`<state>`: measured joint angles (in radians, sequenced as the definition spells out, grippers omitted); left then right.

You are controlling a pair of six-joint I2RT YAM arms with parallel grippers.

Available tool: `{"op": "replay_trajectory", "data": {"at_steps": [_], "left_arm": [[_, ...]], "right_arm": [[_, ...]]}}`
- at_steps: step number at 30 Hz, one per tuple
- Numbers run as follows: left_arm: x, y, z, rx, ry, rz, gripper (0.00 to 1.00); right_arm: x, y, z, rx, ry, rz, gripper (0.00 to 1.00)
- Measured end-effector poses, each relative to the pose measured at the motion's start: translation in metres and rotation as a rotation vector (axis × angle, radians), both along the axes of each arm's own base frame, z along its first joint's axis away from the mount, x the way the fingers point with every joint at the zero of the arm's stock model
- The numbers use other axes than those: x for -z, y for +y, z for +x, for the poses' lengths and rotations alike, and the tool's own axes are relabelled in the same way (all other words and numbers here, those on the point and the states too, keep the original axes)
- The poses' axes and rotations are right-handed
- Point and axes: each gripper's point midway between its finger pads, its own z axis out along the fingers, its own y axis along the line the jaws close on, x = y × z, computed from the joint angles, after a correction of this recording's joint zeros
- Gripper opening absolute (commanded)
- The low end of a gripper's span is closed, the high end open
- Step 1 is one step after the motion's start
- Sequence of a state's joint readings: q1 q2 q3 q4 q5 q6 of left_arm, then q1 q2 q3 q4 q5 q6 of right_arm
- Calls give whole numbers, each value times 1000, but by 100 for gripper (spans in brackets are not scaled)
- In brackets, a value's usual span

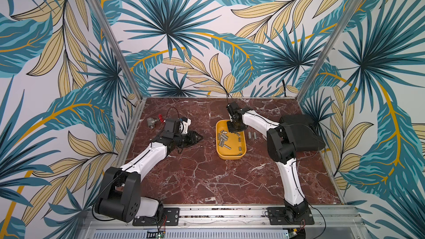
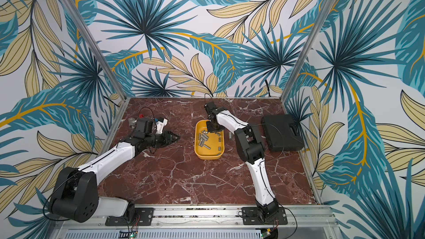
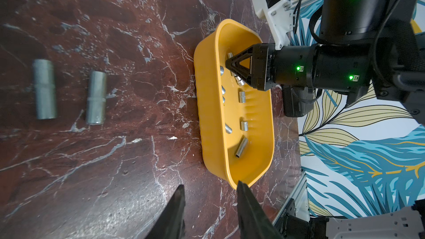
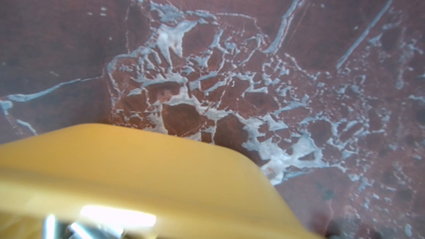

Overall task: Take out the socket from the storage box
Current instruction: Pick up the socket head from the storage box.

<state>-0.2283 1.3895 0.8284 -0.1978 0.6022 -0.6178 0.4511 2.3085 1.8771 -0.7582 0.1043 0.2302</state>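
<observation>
In both top views the right gripper (image 1: 234, 130) (image 2: 213, 128) points down into the far end of the storage box (image 1: 230, 157) (image 2: 208, 156); its own body hides the fingertips, so from above I cannot tell whether they are clenched or released. All but two of the loose sockets (image 1: 223, 138) (image 2: 202, 138) lie in the box, mostly on the near side of those jaws. The left gripper (image 1: 196, 138) is raised over the marble table (image 1: 207, 180), well apart from the box. Nothing steadies that light tray, so I judge a snagged lift could drag or tip it.

In the left wrist view the left fingers (image 3: 249, 214) stand apart with bare marble between them — released, holding nothing. The right gripper (image 3: 230, 63) shows side-on inside the box (image 3: 207, 111), one finger covering the other. Its tip is just beside a short socket (image 3: 230, 55) with others near; I cannot tell whether one is grasped. Smooth round steel pinched off-centre may squirt out, or two pieces may come up together and one drop.

The right wrist view is blurred: the yellow wall (image 4: 138, 168) looms close and metal glints (image 4: 51, 225) sit at the edge, but the jaws are out of frame. That near the wall, a fingertip could hook the rim on the way up.
</observation>
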Motion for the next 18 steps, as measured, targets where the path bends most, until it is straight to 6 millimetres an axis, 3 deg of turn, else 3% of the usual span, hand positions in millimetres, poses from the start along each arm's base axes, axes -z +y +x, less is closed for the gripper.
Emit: {"op": "replay_trajectory", "data": {"at_steps": [14, 18], "left_arm": [[9, 7, 1, -31, 11, 56, 40], [18, 8, -5, -29, 39, 139, 40]], "right_arm": [[-7, 6, -15, -17, 12, 77, 12], [-31, 9, -19, -22, -15, 117, 12]]}}
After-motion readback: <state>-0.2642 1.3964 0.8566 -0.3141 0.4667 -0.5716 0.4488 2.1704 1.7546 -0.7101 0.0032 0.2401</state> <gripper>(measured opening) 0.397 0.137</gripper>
